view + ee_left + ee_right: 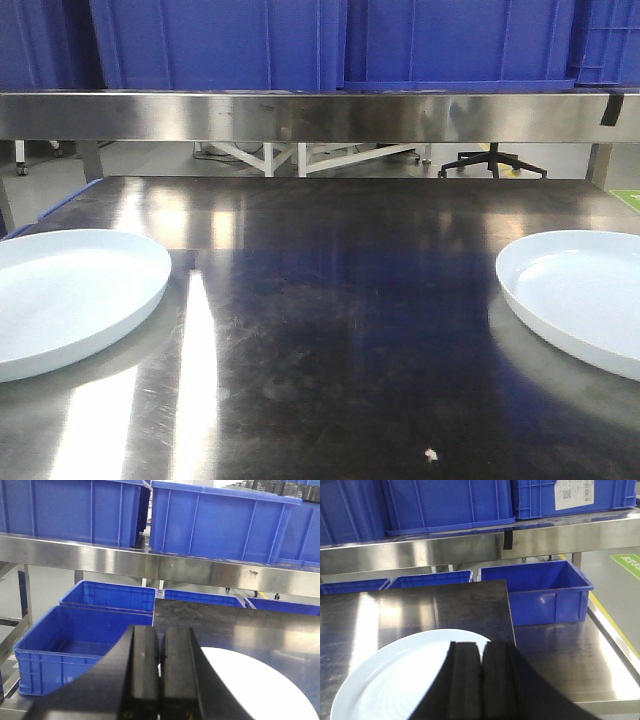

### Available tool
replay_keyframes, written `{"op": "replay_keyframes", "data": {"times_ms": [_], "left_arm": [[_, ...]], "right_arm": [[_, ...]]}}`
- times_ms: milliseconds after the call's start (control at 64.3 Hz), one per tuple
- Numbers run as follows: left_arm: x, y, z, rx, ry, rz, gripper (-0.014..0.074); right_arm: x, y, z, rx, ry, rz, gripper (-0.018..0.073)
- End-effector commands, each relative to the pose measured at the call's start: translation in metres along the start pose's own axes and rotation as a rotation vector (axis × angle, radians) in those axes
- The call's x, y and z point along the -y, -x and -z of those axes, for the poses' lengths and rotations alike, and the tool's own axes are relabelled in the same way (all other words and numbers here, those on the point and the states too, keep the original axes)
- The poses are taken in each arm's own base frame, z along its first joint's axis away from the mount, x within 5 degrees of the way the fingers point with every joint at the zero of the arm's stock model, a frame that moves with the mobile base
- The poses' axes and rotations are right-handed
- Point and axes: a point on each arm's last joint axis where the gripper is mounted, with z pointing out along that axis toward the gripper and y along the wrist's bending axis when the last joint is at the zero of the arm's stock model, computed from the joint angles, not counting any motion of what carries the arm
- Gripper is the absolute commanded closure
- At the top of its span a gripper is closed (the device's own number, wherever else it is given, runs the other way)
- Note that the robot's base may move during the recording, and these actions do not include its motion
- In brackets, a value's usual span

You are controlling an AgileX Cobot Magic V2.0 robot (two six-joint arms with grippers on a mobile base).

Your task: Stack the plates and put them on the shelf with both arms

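Left plate at 9 o'clock, right plate at 3 on steel table; open tabletop between. Shelf at 12, blue bins atop. Left gripper, right gripper clenched empty, beside their plates.

This reads as an industrial workshop or storage hall. A scratched stainless steel counter stands under a long brushed steel shelf packed edge to edge with large blue ribbed plastic storage crates, one bearing a white printed label. More open blue plastic crates sit low beside the counter, the pale grey painted floor next to it carries a yellow line and a green marking, and behind the counter stand a black star-shaped rolling chair base and white metal frame legs.
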Motion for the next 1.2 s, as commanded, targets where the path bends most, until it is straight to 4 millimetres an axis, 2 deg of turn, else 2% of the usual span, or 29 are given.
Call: {"op": "replay_keyframes", "data": {"times_ms": [0, 591, 653, 731, 809, 902, 1042, 1182], "left_arm": [[0.001, 0.009, 0.002, 0.103, -0.013, 0.016, 0.0513], [0.001, 0.008, 0.002, 0.094, -0.012, -0.002, 0.0513], [0.001, 0.013, 0.001, 0.096, -0.014, 0.013, 0.0513], [0.003, 0.03, -0.002, 0.068, -0.011, 0.013, 0.0513], [0.005, 0.059, -0.01, 0.006, -0.004, -0.001, 0.0513], [0.008, 0.106, -0.034, -0.109, 0.016, -0.048, 0.0513], [0.01, 0.152, -0.078, -0.331, 0.053, -0.087, 0.0513], [0.012, 0.157, -0.114, -0.548, 0.065, -0.119, 0.0513]], "right_arm": [[-0.002, 0.009, 0.001, 0.099, 0.021, 0.009, 0.0533], [-0.002, 0.009, 0.001, 0.099, 0.021, 0.009, 0.0533], [-0.002, 0.009, 0.001, 0.099, 0.021, 0.009, 0.0533], [-0.002, 0.009, 0.001, 0.099, 0.021, 0.009, 0.0533], [-0.002, 0.009, 0.001, 0.099, 0.021, 0.009, 0.0533], [-0.002, 0.009, 0.001, 0.099, 0.021, 0.009, 0.0533], [-0.002, 0.009, 0.001, 0.099, 0.021, 0.009, 0.0533], [-0.002, 0.009, 0.001, 0.099, 0.021, 0.009, 0.0533]]}}
